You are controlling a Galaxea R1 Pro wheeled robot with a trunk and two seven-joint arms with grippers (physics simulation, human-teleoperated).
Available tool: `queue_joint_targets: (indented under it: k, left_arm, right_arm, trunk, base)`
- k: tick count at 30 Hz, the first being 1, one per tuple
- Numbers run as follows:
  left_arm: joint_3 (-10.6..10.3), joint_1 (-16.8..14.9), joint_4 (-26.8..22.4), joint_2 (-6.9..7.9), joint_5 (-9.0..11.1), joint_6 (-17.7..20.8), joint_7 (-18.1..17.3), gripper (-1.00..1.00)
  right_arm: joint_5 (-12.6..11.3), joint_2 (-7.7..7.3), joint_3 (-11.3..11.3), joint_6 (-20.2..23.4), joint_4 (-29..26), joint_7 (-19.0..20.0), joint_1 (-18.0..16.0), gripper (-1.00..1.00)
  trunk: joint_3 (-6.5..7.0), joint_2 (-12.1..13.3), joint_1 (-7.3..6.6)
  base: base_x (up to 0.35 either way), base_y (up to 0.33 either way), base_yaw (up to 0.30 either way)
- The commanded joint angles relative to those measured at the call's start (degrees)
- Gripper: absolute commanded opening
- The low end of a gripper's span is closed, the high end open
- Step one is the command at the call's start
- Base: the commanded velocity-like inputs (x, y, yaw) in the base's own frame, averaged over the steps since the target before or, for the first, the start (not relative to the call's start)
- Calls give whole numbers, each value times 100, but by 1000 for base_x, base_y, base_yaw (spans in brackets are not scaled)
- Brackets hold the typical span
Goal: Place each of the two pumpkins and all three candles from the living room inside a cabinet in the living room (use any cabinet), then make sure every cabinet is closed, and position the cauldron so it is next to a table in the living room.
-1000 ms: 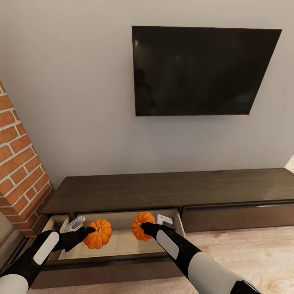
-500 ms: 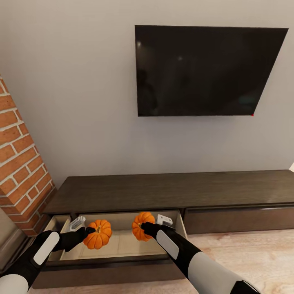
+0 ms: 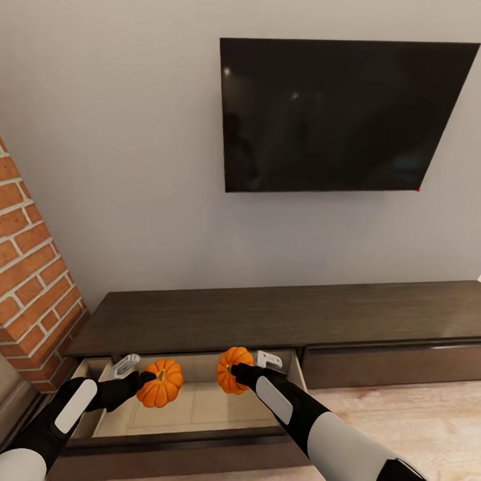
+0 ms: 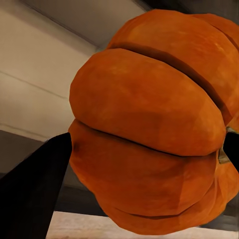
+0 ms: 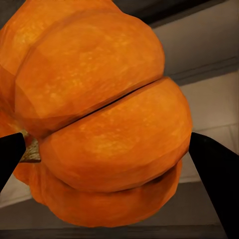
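over the open drawer at the left end of the cabinet (image 3: 267, 317), beside the brick pillar (image 3: 33, 294), my left claw (image 3: 143, 381) is clamped on a pumpkin (image 3: 160, 383), its fingers (image 4: 30, 194) pressed against opposite sides of the ribbed body. it hangs above the drawer's pale floor, not resting on it. a little further right, my right claw (image 3: 237, 371) grips the second pumpkin (image 3: 230, 367) the same way, held over the drawer near its back wall, with the dark fingertips (image 5: 214, 169) flanking it. both look rigid and light, i judge, hard-shelled rather than soft, so they should not crush. the rounded, smooth lobes could roll or slip, so a hold across the widest middle, with the pads seated in the grooves, seems safest. right of the drawer the other front is shut, and above it a dark television (image 3: 334, 113) hangs on the grey wall.
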Motion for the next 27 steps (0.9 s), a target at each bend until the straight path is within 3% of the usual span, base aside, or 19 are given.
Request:
queue_joint_targets:
  k: [1, 11, 27]
  left_arm:
    - [-10, -3, -3, 6, 0, 10, -11, -100]
    - [10, -3, -11, 23, 27, 10, -19, -100]
    - [4, -3, -3, 6, -35, -155, -9, -100]
  right_arm:
    - [-16, 0, 17, 13, -5, -29, -5, -100]
    - [-24, 0, 17, 15, -5, -29, -7, -100]
    - [-31, 0, 25, 106, -2, -37, -5, -100]
  trunk:
    - [-5, -3, 0]
    - [-5, -3, 0]
    - [-293, -644, 352]
  base:
    - [47, 0, 0]
    - [8, 0, 0]
    - [0, 0, 0]
